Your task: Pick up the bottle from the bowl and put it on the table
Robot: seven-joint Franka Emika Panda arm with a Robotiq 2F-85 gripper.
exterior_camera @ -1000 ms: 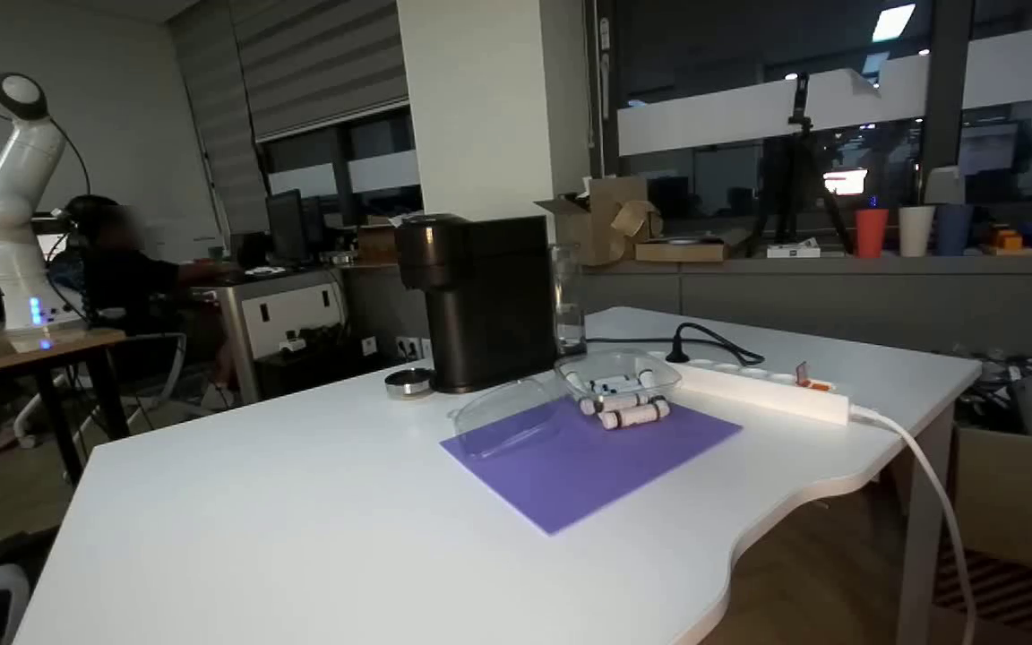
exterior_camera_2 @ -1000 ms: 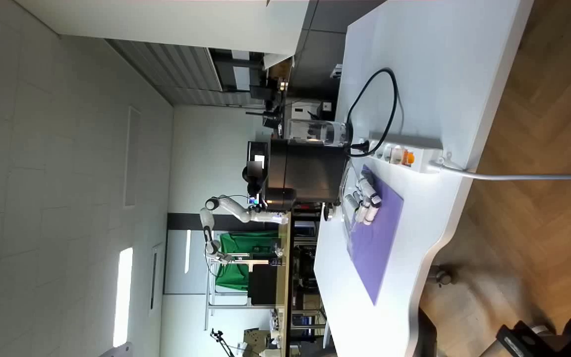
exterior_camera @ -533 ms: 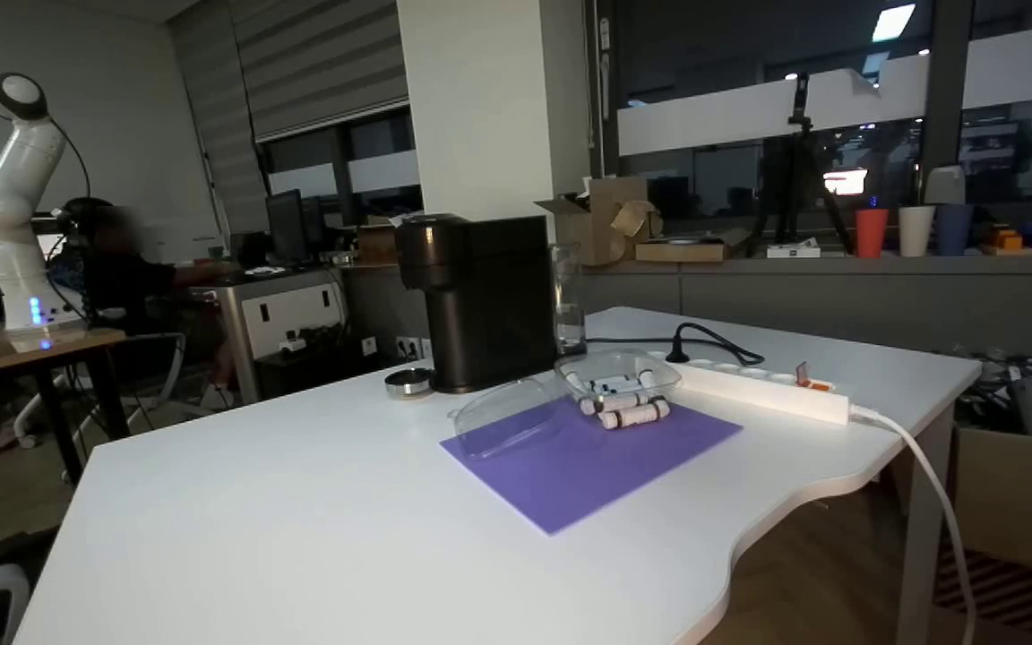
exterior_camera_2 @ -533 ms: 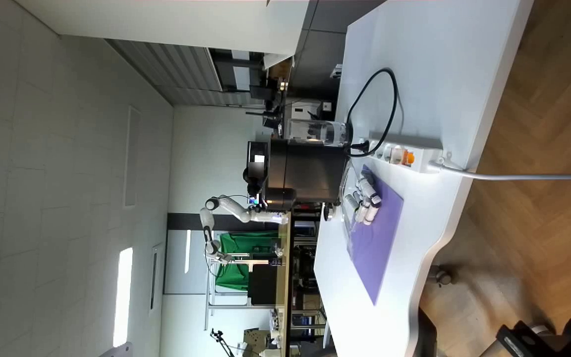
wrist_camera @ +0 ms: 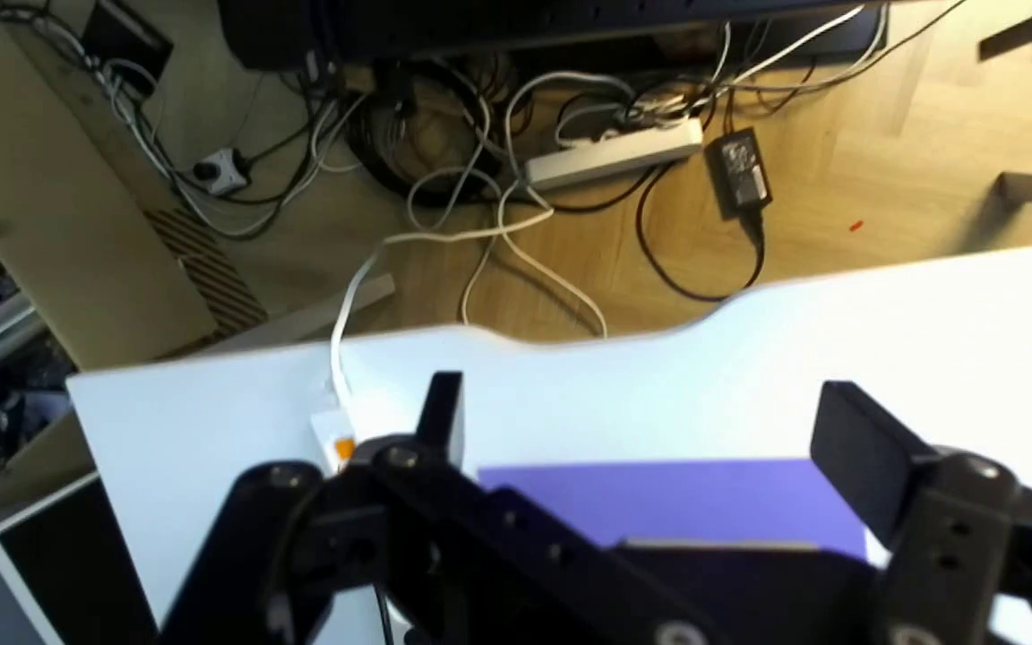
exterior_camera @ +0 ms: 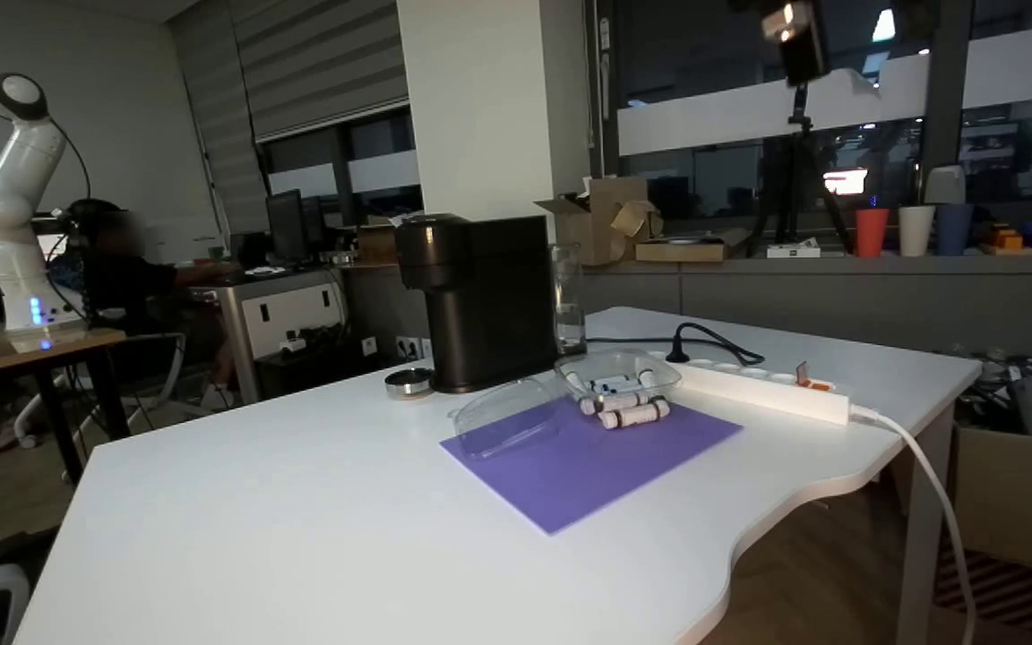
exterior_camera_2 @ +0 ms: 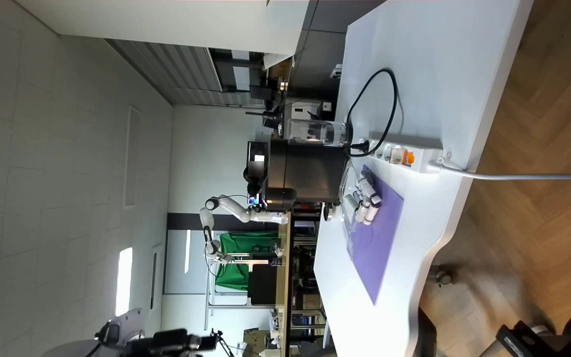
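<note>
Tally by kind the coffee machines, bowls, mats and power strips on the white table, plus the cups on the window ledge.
Coffee machine: 1
Bowl: 1, not counting the clear piece beside it, perhaps its lid
Mat: 1
Power strip: 1
Cups: 3
Total: 7

We get dim light in an exterior view, with bright patches in the dark window [exterior_camera: 704, 166], while in an exterior view a ceiling light [exterior_camera_2: 124, 282] glares and a soft shadow lies beside the power strip [exterior_camera_2: 398, 154], and in the wrist view the table [wrist_camera: 973, 349] washes out behind a dark, soft-edged claw [wrist_camera: 641, 408].
</note>
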